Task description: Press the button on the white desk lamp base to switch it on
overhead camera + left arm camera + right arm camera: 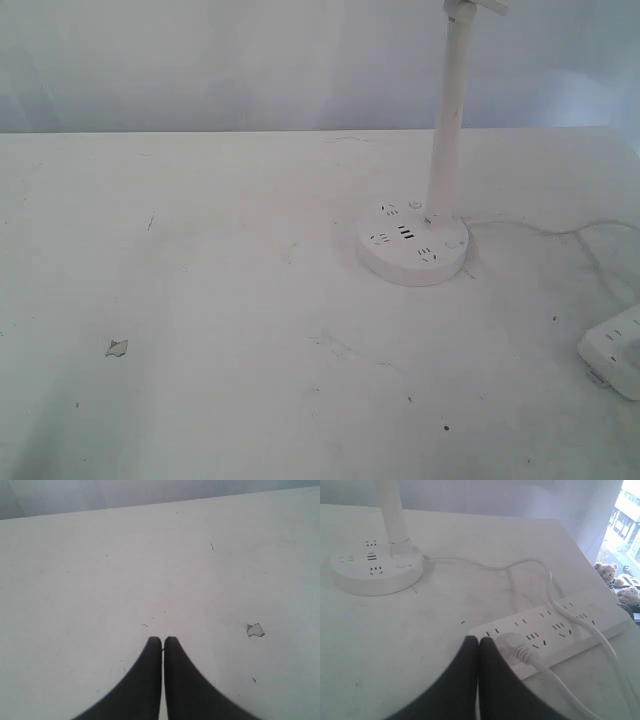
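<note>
Item 1. Bench point(200, 300): white, scuffed and speckled, with a small chipped patch point(117, 348) in the surface toward the left edge.

Item 2. White desk lamp base point(413, 243): a round flat disc lying flat on the bench, right of the middle and nearer the far edge than the near one. Its top carries socket holes and a short row of dark slots. A small round button point(401, 565) sits on the top close to the foot of the pole. Neither hand touches it; both are well apart from it.

Item 3. Pole point(445, 130): white, rising upright from the back of the base and passing out of sight above.

Item 4. Cable point(540, 228): thin and white, leaving the side of the base and trailing in loose curves toward the right edge.

Item 5. Power strip point(555, 627): white and rectangular, lying flat by the right edge, with a white plug point(512, 642) seated in it.

Item 6. Left hand point(163, 640): dark fingers pressed together, holding nothing, over bare bench near the chipped patch.

Item 7. Right hand point(478, 640): fingers likewise closed and empty, poised just beside the near end of the power strip. It does not touch the bench.
</note>
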{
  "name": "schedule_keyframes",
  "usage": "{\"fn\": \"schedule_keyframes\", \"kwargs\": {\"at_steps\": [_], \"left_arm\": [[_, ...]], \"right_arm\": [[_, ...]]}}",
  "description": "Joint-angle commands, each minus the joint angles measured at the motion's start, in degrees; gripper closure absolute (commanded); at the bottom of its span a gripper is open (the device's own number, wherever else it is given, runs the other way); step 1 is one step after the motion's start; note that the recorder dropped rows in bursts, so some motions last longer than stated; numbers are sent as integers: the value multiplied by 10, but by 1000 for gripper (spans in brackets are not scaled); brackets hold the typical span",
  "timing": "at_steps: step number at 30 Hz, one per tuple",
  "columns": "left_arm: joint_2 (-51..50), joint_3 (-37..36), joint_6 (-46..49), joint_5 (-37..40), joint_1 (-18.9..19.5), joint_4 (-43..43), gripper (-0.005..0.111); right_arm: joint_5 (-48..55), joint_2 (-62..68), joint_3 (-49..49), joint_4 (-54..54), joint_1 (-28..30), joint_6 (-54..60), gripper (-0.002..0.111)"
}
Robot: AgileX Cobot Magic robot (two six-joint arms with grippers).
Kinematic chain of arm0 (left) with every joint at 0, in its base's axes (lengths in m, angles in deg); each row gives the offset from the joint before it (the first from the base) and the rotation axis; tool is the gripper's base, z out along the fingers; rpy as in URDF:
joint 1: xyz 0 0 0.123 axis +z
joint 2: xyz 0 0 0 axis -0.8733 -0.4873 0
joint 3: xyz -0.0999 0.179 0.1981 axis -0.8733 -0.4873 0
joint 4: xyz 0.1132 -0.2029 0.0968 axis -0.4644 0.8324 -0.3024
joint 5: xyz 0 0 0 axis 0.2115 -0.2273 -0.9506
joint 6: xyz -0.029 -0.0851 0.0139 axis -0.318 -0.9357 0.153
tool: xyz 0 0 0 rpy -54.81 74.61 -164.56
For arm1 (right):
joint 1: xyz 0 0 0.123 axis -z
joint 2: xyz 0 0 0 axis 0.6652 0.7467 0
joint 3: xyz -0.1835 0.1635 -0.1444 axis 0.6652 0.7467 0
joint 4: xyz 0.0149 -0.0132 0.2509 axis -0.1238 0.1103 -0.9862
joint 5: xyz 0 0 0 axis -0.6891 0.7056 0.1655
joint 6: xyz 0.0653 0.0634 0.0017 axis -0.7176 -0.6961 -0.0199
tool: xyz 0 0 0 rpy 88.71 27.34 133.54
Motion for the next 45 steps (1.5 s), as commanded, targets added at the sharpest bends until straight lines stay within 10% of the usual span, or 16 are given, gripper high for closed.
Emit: {"fn": "schedule_keyframes", "kwargs": {"at_steps": [1, 45], "left_arm": [[3, 2, -1, -4, 0, 4, 106], [3, 2, -1, -4, 0, 4, 106]], "right_arm": [[-4, -4, 3, -2, -2, 0, 108], [-18, -4, 3, 97, -2, 22, 108]]}}
